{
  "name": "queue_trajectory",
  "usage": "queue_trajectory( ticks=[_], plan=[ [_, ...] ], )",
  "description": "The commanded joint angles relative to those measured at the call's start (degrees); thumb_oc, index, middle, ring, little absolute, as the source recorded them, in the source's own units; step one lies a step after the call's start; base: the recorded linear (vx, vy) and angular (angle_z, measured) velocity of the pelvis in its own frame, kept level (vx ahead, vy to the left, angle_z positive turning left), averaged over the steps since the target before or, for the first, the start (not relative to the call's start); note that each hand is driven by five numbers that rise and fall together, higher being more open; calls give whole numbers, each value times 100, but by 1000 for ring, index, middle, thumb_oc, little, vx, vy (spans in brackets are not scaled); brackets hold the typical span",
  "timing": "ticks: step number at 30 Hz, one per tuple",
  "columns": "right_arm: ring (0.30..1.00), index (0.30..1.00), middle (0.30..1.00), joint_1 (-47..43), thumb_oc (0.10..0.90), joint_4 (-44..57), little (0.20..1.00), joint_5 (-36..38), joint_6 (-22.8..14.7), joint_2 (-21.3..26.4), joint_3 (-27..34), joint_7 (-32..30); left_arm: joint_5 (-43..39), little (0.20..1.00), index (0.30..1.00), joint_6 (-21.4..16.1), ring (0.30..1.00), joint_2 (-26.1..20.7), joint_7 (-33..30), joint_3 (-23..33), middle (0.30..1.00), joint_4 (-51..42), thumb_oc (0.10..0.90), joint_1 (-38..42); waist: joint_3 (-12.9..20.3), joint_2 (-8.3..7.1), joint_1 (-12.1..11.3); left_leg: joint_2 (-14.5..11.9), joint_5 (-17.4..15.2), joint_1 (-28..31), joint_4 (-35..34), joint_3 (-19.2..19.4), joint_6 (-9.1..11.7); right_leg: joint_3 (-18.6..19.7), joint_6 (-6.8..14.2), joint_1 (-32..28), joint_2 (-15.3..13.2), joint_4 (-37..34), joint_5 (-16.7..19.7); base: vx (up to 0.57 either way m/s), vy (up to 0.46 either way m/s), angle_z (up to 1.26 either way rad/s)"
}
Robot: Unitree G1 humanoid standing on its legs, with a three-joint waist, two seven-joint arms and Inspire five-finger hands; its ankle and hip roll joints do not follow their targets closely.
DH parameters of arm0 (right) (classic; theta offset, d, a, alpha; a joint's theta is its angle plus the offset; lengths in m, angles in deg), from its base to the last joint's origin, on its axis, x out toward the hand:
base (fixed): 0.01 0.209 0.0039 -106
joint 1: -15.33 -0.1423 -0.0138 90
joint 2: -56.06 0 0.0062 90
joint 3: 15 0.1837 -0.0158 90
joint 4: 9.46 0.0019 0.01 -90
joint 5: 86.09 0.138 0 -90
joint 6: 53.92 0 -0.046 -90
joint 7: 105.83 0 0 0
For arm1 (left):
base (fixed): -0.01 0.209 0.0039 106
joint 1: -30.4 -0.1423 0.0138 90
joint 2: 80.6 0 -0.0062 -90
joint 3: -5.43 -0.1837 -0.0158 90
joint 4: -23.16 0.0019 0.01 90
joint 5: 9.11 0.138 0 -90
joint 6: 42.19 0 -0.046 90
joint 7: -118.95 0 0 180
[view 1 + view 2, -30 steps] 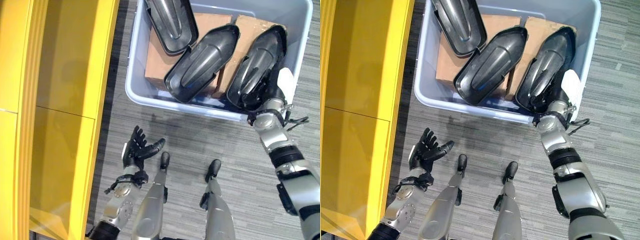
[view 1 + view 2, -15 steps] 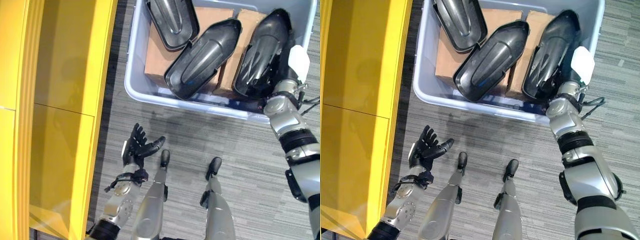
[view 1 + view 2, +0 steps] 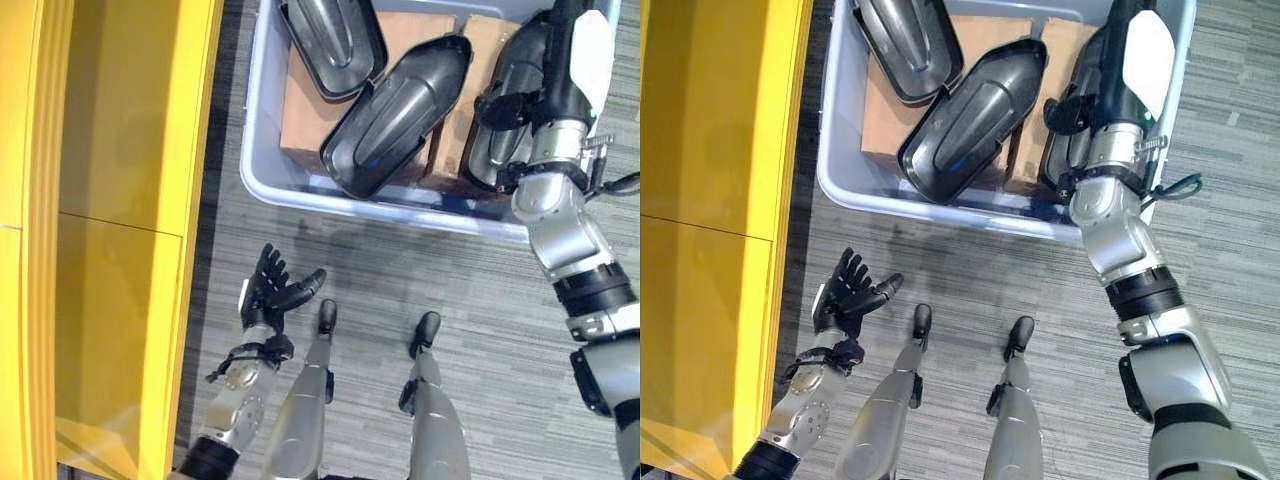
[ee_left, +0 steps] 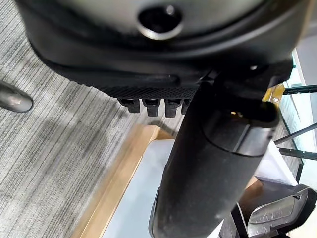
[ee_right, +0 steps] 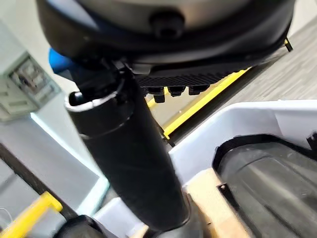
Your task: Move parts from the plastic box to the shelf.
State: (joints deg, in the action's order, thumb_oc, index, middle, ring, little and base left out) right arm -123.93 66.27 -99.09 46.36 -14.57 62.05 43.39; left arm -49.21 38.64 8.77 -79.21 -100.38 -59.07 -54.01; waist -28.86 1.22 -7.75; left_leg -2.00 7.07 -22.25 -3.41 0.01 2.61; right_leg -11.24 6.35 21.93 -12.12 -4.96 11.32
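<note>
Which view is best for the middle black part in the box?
Right eye view: the middle black part shows whole, propped on the cardboard. Left eye view shows it equally well, shifted. Right wrist view shows one dark part's edge; which one is unclear.

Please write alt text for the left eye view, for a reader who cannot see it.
The right robot hand reaches over the rightmost of three black parts in a grey plastic box on the floor. The left robot hand hangs open beside a yellow shelf.

Grey striped carpet floor (image 3: 400,270); brown cardboard pieces (image 3: 300,110) (beneath dark shells).
</note>
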Motion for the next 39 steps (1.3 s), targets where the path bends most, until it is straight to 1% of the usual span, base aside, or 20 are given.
queue_trajectory(
  ticks=[1,6,7,12,17,24,34,39],
  plan=[
    [1000,1000,1000,-547,900,337,1000,-421,-358,243,84,-344,182,1000,1000,-335,1000,-184,-19,218,1000,-664,900,-165,89,-270,87,-75,-140,77,-38,115,-197,161,166,-618,-347,74,-322,0,0,0],
    [1000,1000,1000,29,900,938,1000,-530,-416,13,364,-300,225,1000,1000,-302,1000,-178,-37,284,1000,-716,900,-265,98,-290,138,-74,-140,88,-49,135,-204,159,162,-619,-340,73,-332,3,-2,-2],
    [1000,1000,1000,309,900,1177,1000,-577,-471,-87,430,-246,229,1000,1000,-283,1000,-154,-43,313,1000,-746,900,-312,84,-302,172,-80,-142,89,-40,136,-204,171,159,-612,-337,74,-326,1,-1,-6],
    [1000,1000,1000,602,900,1451,1000,-645,-503,-202,432,-124,258,1000,1000,-265,1000,-160,-53,335,1000,-783,900,-359,75,-329,198,-81,-142,84,-30,146,-204,188,158,-593,-330,75,-325,-4,-5,-7],
    [1000,1000,1000,765,900,1546,1000,-726,-534,-306,374,-26,283,1000,1000,-266,1000,-159,-47,348,1000,-815,900,-409,62,-320,201,-89,-126,78,-41,164,-201,182,159,-584,-329,78,-330,0,0,0],
    [1000,1000,1000,622,900,1182,1000,-695,-512,-366,200,-2,290,1000,1000,-301,1000,-170,-48,365,1000,-824,900,-437,46,-294,169,-91,-102,55,-61,144,-197,158,153,-566,-327,85,-333,0,0,0],
    [1000,1000,1000,145,900,-68,1000,-637,-380,-165,-211,145,246,1000,1000,-371,1000,-167,59,321,1000,-768,900,-422,-20,-206,64,-66,-70,-3,-89,112,-198,106,161,-531,-340,83,-314,0,0,0],
    [1000,1000,1000,-26,900,-445,1000,-642,-354,-104,-315,144,234,1000,1000,-404,1000,-162,74,302,1000,-746,900,-410,-53,-172,38,-53,-64,-34,-90,103,-202,99,163,-501,-339,105,-319,0,0,0]
  ],
)
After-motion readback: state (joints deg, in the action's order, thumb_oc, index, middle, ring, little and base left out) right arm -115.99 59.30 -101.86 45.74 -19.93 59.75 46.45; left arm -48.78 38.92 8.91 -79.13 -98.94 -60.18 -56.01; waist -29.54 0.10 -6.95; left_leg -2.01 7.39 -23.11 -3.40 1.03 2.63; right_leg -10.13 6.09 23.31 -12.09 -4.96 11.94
